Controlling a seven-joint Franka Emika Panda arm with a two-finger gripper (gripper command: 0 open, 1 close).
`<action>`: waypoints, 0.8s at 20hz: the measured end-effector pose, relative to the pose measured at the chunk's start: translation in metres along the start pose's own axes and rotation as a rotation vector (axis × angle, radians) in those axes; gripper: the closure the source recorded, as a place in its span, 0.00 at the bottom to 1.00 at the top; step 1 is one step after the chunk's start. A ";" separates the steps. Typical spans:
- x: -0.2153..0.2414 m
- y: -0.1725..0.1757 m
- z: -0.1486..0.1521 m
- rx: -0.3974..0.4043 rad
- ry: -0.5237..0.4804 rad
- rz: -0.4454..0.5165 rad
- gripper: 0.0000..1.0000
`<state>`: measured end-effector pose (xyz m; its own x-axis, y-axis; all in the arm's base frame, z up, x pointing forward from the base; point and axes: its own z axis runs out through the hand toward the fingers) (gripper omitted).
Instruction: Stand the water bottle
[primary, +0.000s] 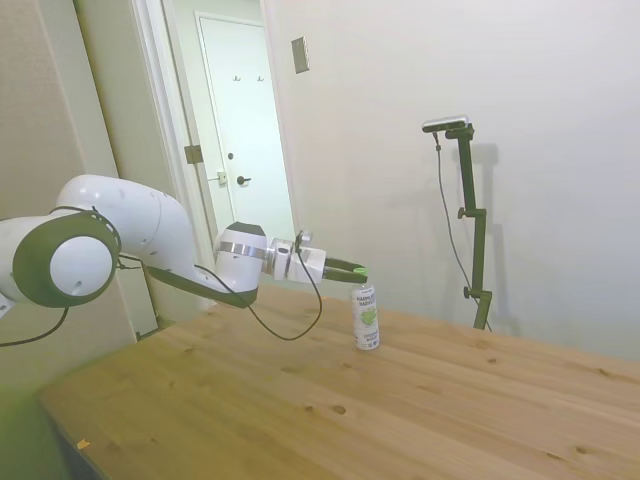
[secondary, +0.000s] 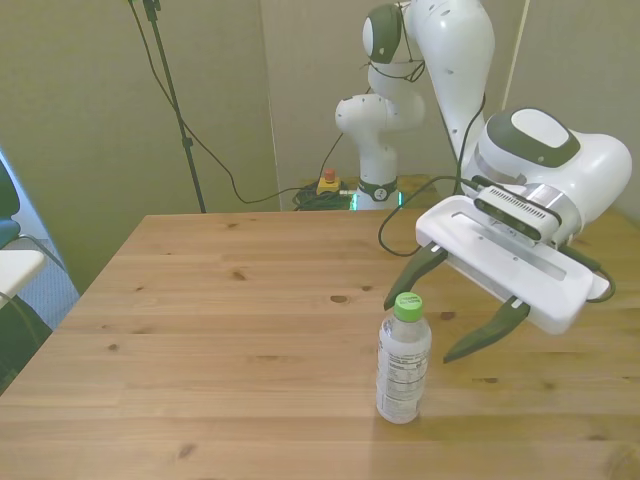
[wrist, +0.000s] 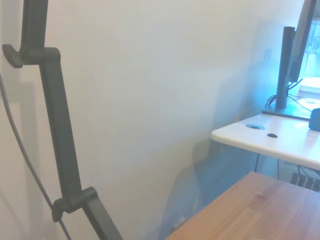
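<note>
While the water bottle (secondary: 403, 358) stands upright on the wooden bench (secondary: 230, 330), I read the task as all but done.
My end effector (secondary: 458, 304) hangs spread and empty just behind the green cap (secondary: 407, 305); next calls for a clean retreat without a nudge. Wrist view shows wall, a dark stand, a desk and a corner of the bench.

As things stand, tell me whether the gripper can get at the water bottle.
Probably yes: the gripper is open beside the upright water bottle, level with its green cap, and nothing stands between them.
</note>
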<state>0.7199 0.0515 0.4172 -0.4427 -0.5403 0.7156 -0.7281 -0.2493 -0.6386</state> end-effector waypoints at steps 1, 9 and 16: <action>0.007 0.000 -0.003 -0.004 -0.002 0.007 0.00; 0.080 0.000 -0.023 -0.100 -0.205 -0.013 0.00; 0.133 0.020 -0.076 -0.150 -0.533 -0.118 0.00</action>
<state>0.6063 0.0355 0.5213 -0.0566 -0.8568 0.5125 -0.8403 -0.2363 -0.4879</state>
